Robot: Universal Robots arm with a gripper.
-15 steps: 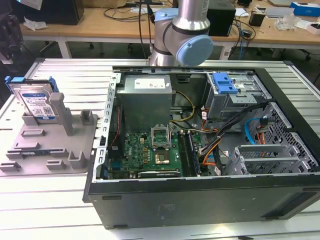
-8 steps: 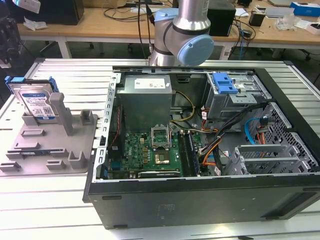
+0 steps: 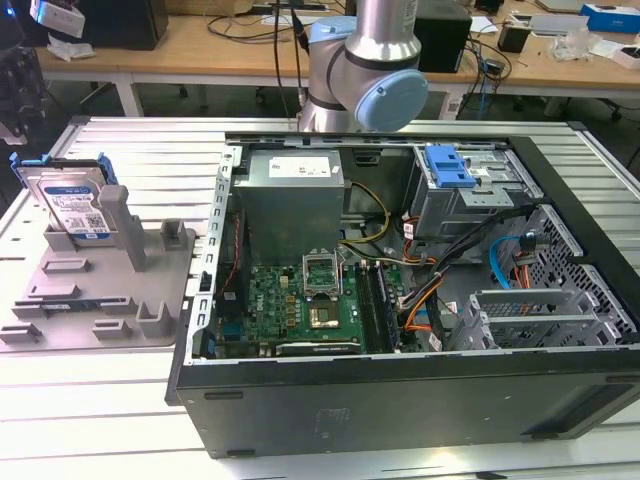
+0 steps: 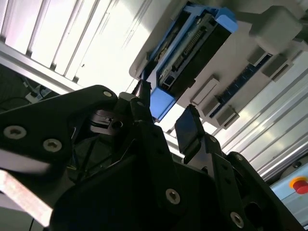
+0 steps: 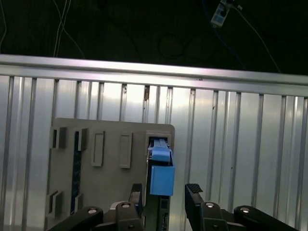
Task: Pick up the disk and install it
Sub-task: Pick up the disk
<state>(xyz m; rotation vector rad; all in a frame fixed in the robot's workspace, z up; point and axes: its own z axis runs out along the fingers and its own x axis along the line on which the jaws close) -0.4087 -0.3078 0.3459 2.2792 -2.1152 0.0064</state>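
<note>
Tabletop (image 3: 120, 140) was ribbed aluminium, pale, bright under the room light. Grey fixture plate (image 3: 100, 300) sat by the tabletop's edge at the exterior view's left. The disk (image 3: 75, 205) stood on edge in a slot at the plate's far corner, label toward the camera, blue rails on its sides.

Open computer case (image 3: 400, 400) covered the middle of the tabletop and its side at the exterior view's right, with motherboard (image 3: 300, 300), grey supply box (image 3: 295, 190) and drive cage (image 3: 460, 195) exposed. Arm (image 3: 365, 70) rose at the tabletop's far edge, behind the case. Wooden desks (image 3: 200, 50) with cables and boxes lined the room beyond.

Gripper (image 5: 165, 190) hung over the fixture plate in both wrist views, fingers (image 5: 194, 192) spread, nothing clamped. The disk's upper end with its blue rail (image 5: 162, 179) showed between them, clear of both pads.

Dark floor with loose cables (image 5: 62, 24) lay past the tabletop's edge in the first wrist view. Red button (image 4: 299, 184) showed beyond the slats in the second wrist view.
</note>
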